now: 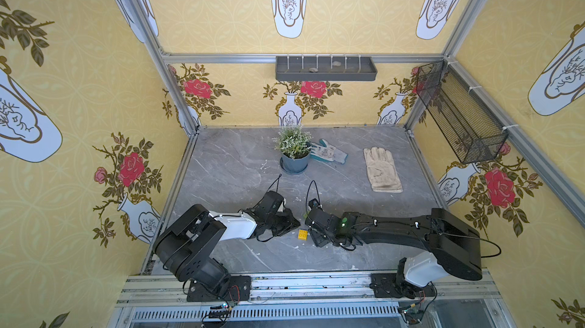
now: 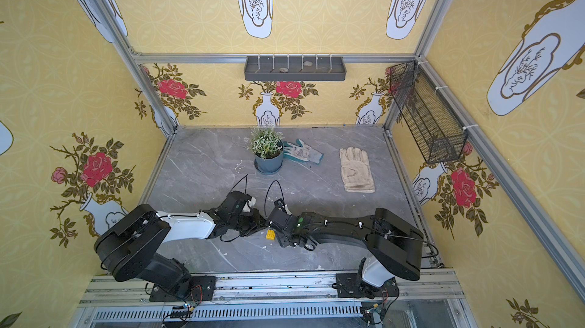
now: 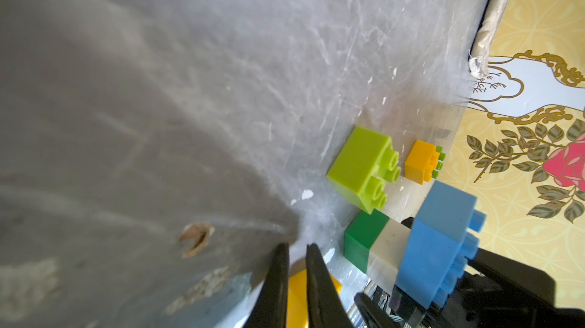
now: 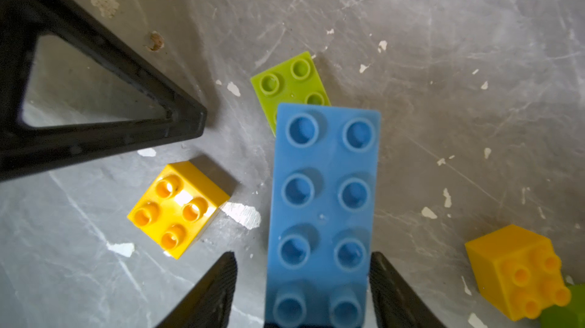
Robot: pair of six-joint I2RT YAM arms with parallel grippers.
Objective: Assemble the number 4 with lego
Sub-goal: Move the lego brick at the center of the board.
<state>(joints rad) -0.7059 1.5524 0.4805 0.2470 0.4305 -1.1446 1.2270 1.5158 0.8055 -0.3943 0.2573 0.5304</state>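
Loose yellow brick (image 1: 303,234) lay on table (image 1: 228,168) at 6 o'clock, between grippers. Left gripper (image 3: 297,247) clenched, holding nothing, near it. Right gripper (image 4: 304,256) straddled blue brick (image 4: 326,190), jaws apart, gap on one side. Blue brick sat atop white brick (image 3: 389,247) and green brick (image 3: 364,234). Lime brick (image 4: 289,85) just beside. Plant pot (image 1: 295,161) at 12 o'clock, beige glove (image 1: 382,169) at 2.

Toward the worktop's (image 1: 237,168) front edge, midway between its sides, a blue 2x4 brick (image 4: 323,209) caps a stack, studs up, with a white brick (image 3: 389,247) and a dark green brick (image 3: 364,241) below. Near it sit 1 lime 2x2 (image 4: 291,85) and 1 yellow 2x2 (image 4: 179,207), apart, studs up. A farther yellow brick (image 4: 519,272) touches another lime piece (image 3: 440,156); whether they're joined, I can't tell.
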